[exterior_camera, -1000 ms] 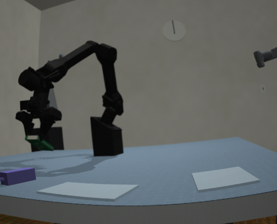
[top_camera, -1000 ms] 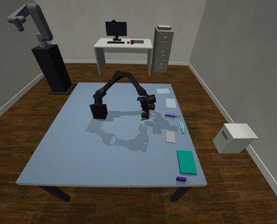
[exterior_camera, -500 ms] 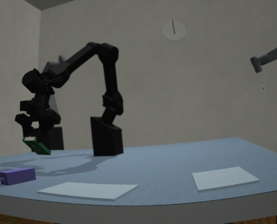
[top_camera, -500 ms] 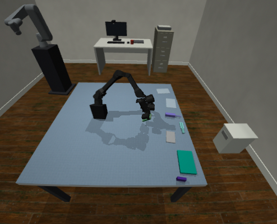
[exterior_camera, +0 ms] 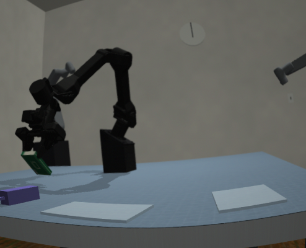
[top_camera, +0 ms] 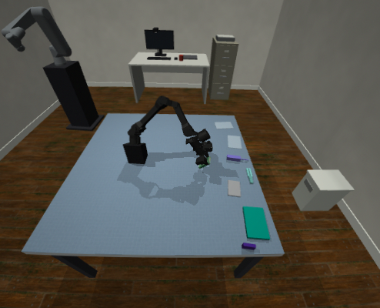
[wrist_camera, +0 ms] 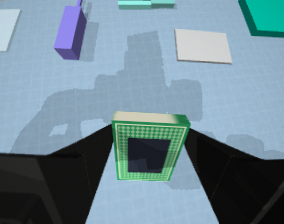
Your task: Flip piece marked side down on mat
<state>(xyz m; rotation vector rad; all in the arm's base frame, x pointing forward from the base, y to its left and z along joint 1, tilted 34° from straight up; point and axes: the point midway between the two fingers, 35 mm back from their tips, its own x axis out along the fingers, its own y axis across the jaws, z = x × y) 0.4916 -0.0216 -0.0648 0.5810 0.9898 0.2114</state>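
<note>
The piece is a small green board [wrist_camera: 150, 152] with a dotted face and a dark square mark in its middle. My gripper [wrist_camera: 148, 129] is shut on its two side edges. In the wrist view the marked face is turned toward the camera. In the exterior view the board [exterior_camera: 36, 163] hangs tilted below the fingers [exterior_camera: 34, 146], its lower corner close to the blue mat; I cannot tell whether it touches. In the top view the board [top_camera: 203, 163] is right of the arm's base [top_camera: 135, 152], well away from it.
On the mat's right side lie a purple block with a thin stem [top_camera: 236, 158], a teal bar [top_camera: 249, 175], a grey plate [top_camera: 234, 188], a large teal slab [top_camera: 256, 222], a small purple block [top_camera: 248, 246] and two pale plates [top_camera: 234, 141].
</note>
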